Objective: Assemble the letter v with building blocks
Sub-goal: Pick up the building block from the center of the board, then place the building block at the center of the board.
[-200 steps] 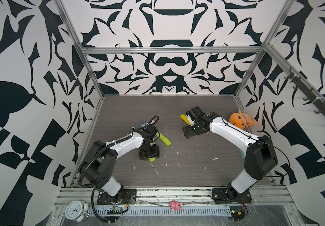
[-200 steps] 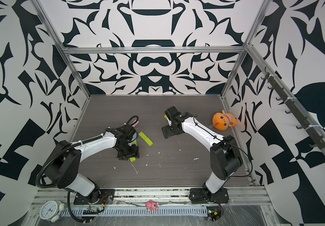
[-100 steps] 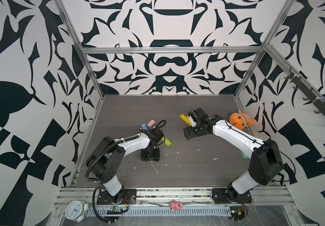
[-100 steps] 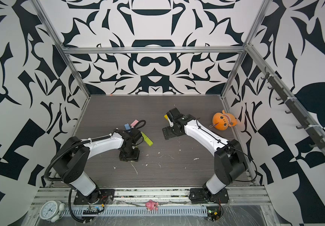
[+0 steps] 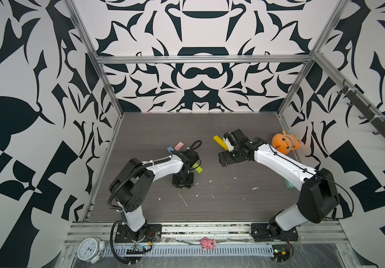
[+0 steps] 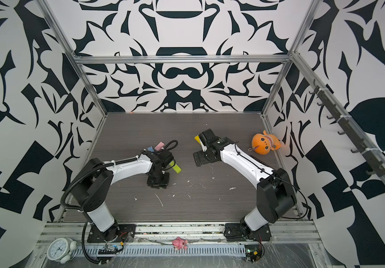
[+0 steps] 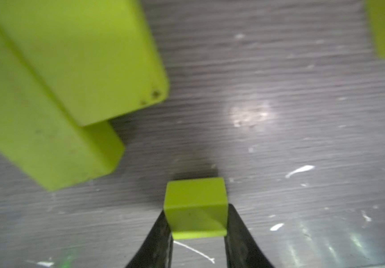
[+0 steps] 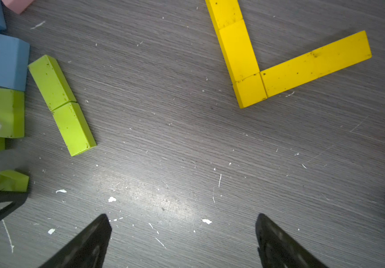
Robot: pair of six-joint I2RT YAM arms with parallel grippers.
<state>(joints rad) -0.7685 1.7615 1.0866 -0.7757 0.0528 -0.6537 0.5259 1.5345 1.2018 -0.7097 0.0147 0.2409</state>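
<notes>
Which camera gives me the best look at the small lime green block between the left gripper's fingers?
The left wrist view: the small lime block sits close and centred, pinched between the left gripper's fingers. The right wrist view catches it small at the frame edge. In both top views the gripper hides it.

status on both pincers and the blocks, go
Left pincer shut on small green block. Right pincer open, empty. Yellow blocks laid in a v-like angle. Long green blocks close by left pincer.
</notes>
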